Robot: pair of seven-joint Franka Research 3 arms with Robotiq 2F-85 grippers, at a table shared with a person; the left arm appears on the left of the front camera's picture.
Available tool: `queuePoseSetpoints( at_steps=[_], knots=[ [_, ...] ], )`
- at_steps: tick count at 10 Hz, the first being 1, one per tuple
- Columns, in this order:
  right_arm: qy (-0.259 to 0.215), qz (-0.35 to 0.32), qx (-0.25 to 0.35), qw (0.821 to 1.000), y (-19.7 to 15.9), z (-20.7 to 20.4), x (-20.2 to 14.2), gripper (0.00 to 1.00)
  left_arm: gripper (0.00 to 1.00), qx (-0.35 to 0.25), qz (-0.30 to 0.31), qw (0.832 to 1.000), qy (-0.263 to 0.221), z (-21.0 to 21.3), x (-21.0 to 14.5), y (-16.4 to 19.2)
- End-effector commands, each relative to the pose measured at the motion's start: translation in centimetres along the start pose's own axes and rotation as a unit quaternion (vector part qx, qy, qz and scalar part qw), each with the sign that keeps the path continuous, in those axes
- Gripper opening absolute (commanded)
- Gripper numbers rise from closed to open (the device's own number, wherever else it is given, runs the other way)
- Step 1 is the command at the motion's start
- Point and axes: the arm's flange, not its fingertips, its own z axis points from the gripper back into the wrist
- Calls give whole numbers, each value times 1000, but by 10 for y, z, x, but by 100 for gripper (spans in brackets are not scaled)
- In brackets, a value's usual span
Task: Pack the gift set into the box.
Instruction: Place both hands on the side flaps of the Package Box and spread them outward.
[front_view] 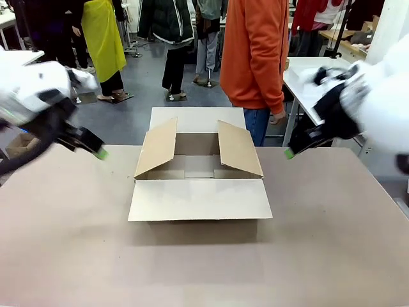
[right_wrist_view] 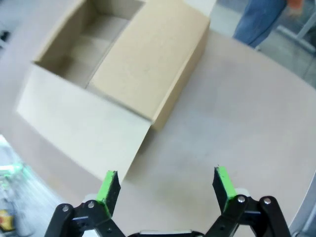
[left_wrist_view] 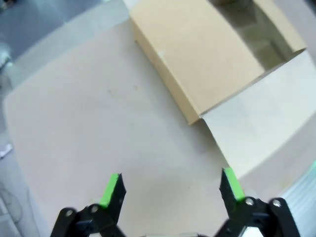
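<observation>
Near the middle of the front picture, the box (front_view: 197, 144) sits on the brown counter (front_view: 64, 256). Its top is open. The near flap (front_view: 199, 199) lies flat toward the bottom of the frame. The far flap (front_view: 195, 118) lies back the other way. The two side flaps (front_view: 156, 148) stand up and lean inward. The brown bottom of the box shows between them.

At the left of the frame, the left tool (front_view: 99, 153) hangs beside the box and does not touch it. Its wrist camera shows its two green-tipped fingers (left_wrist_view: 112, 190) spread wide over bare counter. The box lies in the upper right of that picture.

At the right of the front frame, the right tool (front_view: 289, 153) hangs on the other side of the box, apart from it. Its own wrist camera shows its fingers (right_wrist_view: 223, 185) spread wide too. The box lies in the upper left there.

A person (front_view: 255, 51) in an orange top stands behind the far side of the counter, in the upper middle of the front frame. One hand (front_view: 278, 118) hangs down.
</observation>
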Motion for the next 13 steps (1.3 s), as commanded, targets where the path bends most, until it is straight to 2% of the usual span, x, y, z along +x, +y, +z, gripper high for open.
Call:
queuePoseSetpoints(
  at_steps=[1, 2, 3, 4, 5, 6, 7, 8, 9, 10, 13],
  knots=[
    [-2, -121, 127, 985, -45, 35, -28, 100, 100, -101, 33, 993, -54, 31, -63, 22],
    [-34, -213, 205, 955, -86, 55, -50, 100, 100, -233, 74, 966, -88, 49, -80, 64],
    [-100, -265, 275, 919, -124, 76, -80, 100, 100, -318, 132, 932, -114, 56, -100, 110],
    [-164, -311, 311, 883, -158, 93, -116, 100, 100, -377, 206, 888, -162, 58, -127, 161],
    [-211, -360, 329, 847, -192, 102, -153, 100, 100, -418, 281, 837, -213, 57, -160, 205],
    [-259, -413, 356, 797, -230, 102, -200, 100, 100, -426, 337, 801, -252, 49, -193, 228],
    [-295, -458, 368, 753, -259, 95, -238, 100, 100, -435, 369, 769, -287, 43, -217, 234],
    [-318, -501, 339, 730, -277, 84, -265, 100, 100, -420, 399, 753, -311, 37, -231, 234],
    [-308, -508, 229, 771, -273, 73, -268, 100, 100, -382, 282, 849, -231, 63, -213, 235],
    [-257, -470, 324, 780, -269, 116, -266, 100, 100, -382, 282, 849, -231, 63, -213, 235],
    [-257, -470, 324, 780, -269, 116, -266, 100, 100, -382, 282, 849, -231, 63, -213, 235]
  ],
)
